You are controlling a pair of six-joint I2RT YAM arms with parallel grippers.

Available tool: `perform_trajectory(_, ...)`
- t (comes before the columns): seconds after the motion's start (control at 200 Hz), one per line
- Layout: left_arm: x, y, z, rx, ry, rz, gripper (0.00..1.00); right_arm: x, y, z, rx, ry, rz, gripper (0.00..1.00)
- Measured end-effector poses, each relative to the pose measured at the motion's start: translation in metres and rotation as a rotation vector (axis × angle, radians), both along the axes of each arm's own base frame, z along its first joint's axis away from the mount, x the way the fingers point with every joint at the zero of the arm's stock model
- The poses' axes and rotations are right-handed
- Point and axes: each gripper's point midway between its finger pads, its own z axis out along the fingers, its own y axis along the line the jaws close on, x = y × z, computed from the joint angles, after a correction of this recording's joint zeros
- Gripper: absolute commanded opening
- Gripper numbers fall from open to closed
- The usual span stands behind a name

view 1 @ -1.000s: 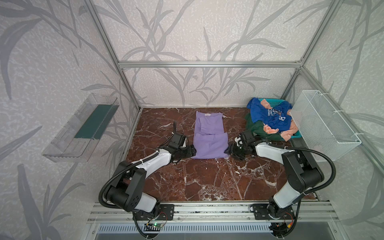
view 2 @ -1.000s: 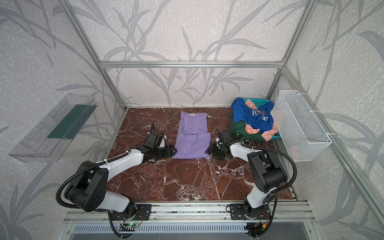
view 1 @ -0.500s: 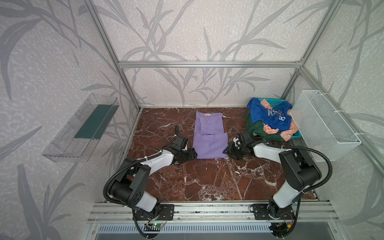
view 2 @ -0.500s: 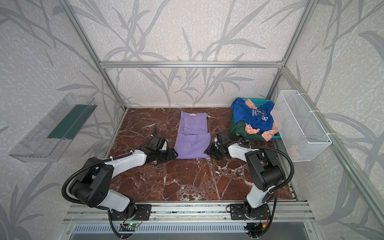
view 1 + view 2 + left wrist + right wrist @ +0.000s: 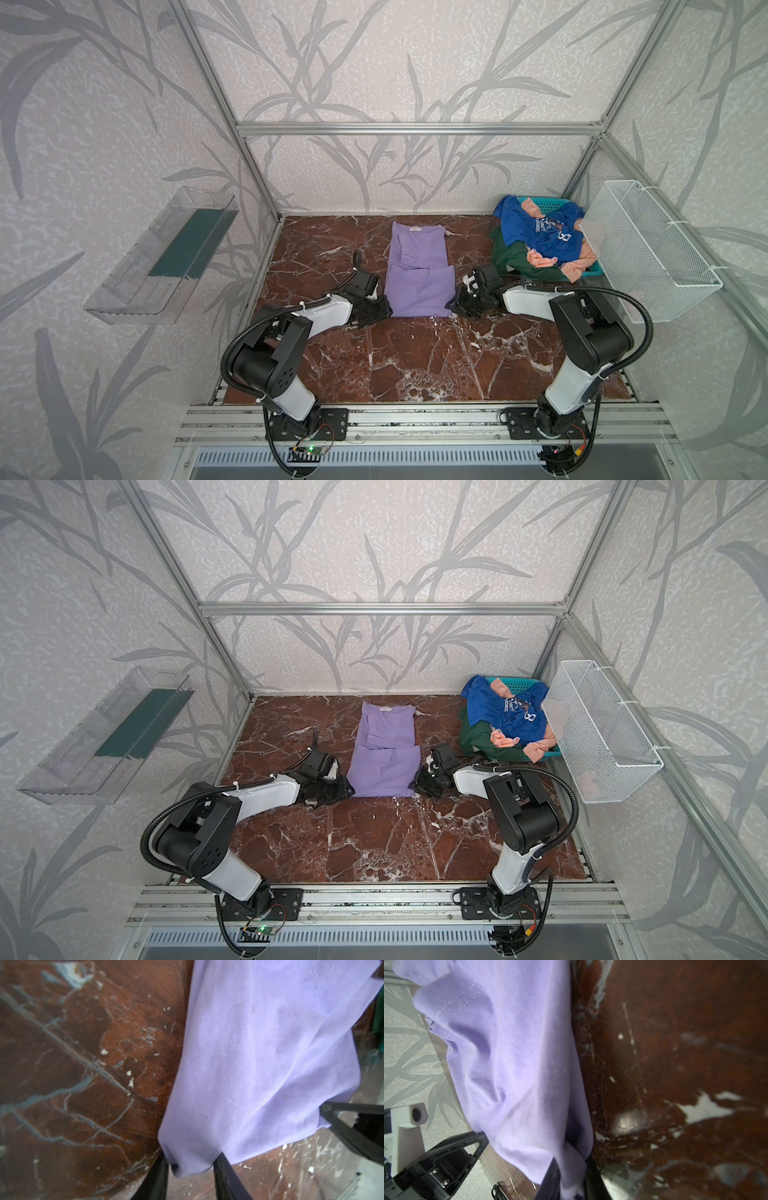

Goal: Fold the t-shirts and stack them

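Two-arm cell seen from above, with both wrist views. The left arm (image 5: 328,316) and right arm (image 5: 528,301) lie low over the worktop (image 5: 415,365), each reaching inward from its base at the front edge with its forearm close to level.

**Grippers.** The left gripper (image 5: 385,310) sits at the front left corner of the purple shirt (image 5: 419,274), and the right gripper (image 5: 451,306) at its front right corner. In the left wrist view the two dark fingers (image 5: 225,1176) of the left gripper (image 5: 190,1169) flank the corner, and cloth fills the gap between them, pinched. In the right wrist view the right gripper (image 5: 571,1174) pinches a bunched corner of the purple shirt (image 5: 508,1064).

**Shirt.** It lies flat at the middle of the worktop as a narrow strip. Its long axis runs from front edge to back edge, with the collar toward the back and the hem toward the front. The half nearer the front is slightly wider.

**Other shirts.** At the back right corner a blue shirt (image 5: 540,235), a peach shirt (image 5: 542,262) and a green shirt (image 5: 513,259) lie heaped over a teal basket (image 5: 536,202).

**Limits.** The rear parts of both finger pairs are cut off by the frame edge in the wrist views. The white print on the blue shirt is too small to read. Most of the basket is covered by the heap.
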Motion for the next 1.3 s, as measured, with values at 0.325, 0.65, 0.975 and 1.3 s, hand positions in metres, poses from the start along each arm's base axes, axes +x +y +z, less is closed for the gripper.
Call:
perform_trajectory(0.325, -0.006, -0.001, 0.001, 0.011, 0.009, -0.03, 0.0, -0.005, -0.002, 0.002, -0.026, 0.022, 0.029, 0.0)
perform_trajectory(0.65, -0.027, -0.002, 0.05, 0.011, -0.064, -0.067, 0.0, -0.022, -0.007, 0.056, -0.024, -0.057, 0.07, 0.0)
perform_trajectory(0.975, -0.062, 0.0, 0.113, 0.05, -0.168, -0.138, 0.0, -0.065, -0.01, 0.113, -0.045, -0.12, 0.151, 0.0)
perform_trajectory(1.3, -0.094, 0.01, 0.171, 0.016, -0.273, -0.172, 0.0, -0.108, -0.014, 0.177, 0.011, -0.24, 0.184, 0.0)
